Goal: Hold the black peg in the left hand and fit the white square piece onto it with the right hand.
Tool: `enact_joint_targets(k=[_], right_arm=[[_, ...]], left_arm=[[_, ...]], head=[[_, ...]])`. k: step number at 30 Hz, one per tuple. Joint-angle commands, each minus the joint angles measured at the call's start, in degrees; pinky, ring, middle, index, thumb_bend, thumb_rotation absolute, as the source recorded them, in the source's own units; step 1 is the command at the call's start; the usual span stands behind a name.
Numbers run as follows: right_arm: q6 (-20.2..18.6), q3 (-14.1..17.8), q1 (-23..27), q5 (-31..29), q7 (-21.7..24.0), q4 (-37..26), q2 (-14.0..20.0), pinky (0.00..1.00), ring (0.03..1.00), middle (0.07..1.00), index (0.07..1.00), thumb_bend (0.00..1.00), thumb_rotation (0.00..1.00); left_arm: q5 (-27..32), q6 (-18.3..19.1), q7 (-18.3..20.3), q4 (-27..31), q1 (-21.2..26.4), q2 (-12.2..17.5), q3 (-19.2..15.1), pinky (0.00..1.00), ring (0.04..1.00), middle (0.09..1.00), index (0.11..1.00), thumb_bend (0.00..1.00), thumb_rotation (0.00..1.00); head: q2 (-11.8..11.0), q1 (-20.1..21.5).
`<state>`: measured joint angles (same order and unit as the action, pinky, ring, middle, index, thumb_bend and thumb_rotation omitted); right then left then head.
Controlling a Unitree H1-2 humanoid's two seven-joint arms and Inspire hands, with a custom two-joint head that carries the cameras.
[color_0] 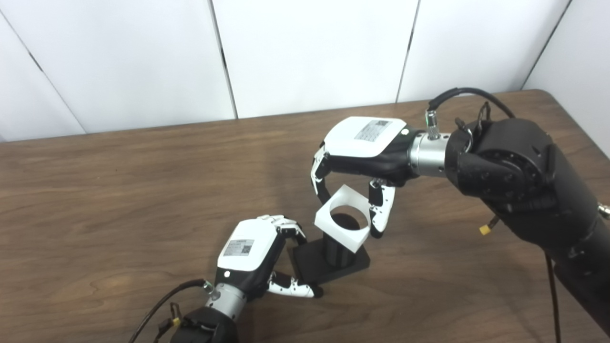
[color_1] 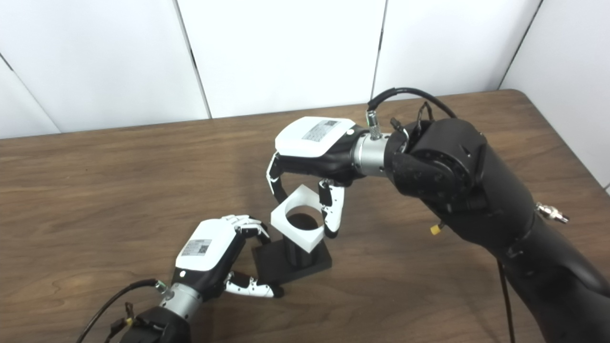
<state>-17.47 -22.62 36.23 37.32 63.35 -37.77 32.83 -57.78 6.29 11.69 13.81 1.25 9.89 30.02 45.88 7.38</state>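
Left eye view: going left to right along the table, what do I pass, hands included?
left hand gripping the base of the black peg → white square piece tilted over the peg top → right hand pinching that piece, its arm trailing off right.

My left hand [color_0: 250,252] has a glossy white back with a small grey printed label, black palm and white-and-black fingers. My right hand [color_0: 364,152] matches it: white shell, grey label, black underside, silver wrist ring. The matte black cylindrical peg on its square black base [color_0: 333,259] is uniformly dark. The plain white square piece with a round hole [color_0: 344,218] carries no markings. The brown wood-grain tabletop [color_0: 119,200] shows darker streaks.
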Motion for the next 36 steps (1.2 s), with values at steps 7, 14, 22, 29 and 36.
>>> enact_joint_targets(k=[7, 14, 22, 29, 36], right_arm=[[0.7, 0.4, 0.7, 0.5, -1.2, 0.1, -0.4, 0.92, 0.860, 0.755, 0.485, 0.52, 0.13], [2.2, 0.1, -0.6, 0.7, -2.4, 1.2, -0.5, 0.91, 0.854, 0.752, 0.485, 0.52, 0.13], [3.8, -0.1, -1.7, 1.9, -3.9, 4.1, -1.0, 0.90, 0.857, 0.756, 0.485, 0.52, 0.13], [4.7, 0.1, -2.4, 2.6, -4.5, 5.1, -1.0, 0.90, 0.862, 0.760, 0.485, 0.52, 0.13], [4.8, 0.4, -2.8, 2.3, -4.7, 5.0, -1.5, 0.89, 0.859, 0.757, 0.486, 0.52, 0.13]], left_arm=[[-1.5, 0.1, 2.3, -0.6, 0.1, -0.5, 1.4, 0.88, 0.840, 0.765, 0.490, 0.51, 0.05], [-1.7, 0.3, 2.3, -0.6, 0.1, -0.7, 1.5, 0.88, 0.837, 0.766, 0.490, 0.51, 0.05], [-1.8, 0.3, 2.6, -0.6, 0.2, -0.7, 1.4, 0.89, 0.843, 0.770, 0.490, 0.51, 0.05], [-1.8, 0.3, 2.3, -0.6, 0.2, -0.8, 1.5, 0.88, 0.838, 0.768, 0.490, 0.51, 0.05], [-1.9, 0.6, 2.6, -0.5, 0.2, -0.9, 1.5, 0.88, 0.839, 0.770, 0.490, 0.51, 0.05]], head=[[0.1, -0.3], [0.2, -0.6], [0.2, -0.5], [0.2, -0.5], [0.4, -0.6]])
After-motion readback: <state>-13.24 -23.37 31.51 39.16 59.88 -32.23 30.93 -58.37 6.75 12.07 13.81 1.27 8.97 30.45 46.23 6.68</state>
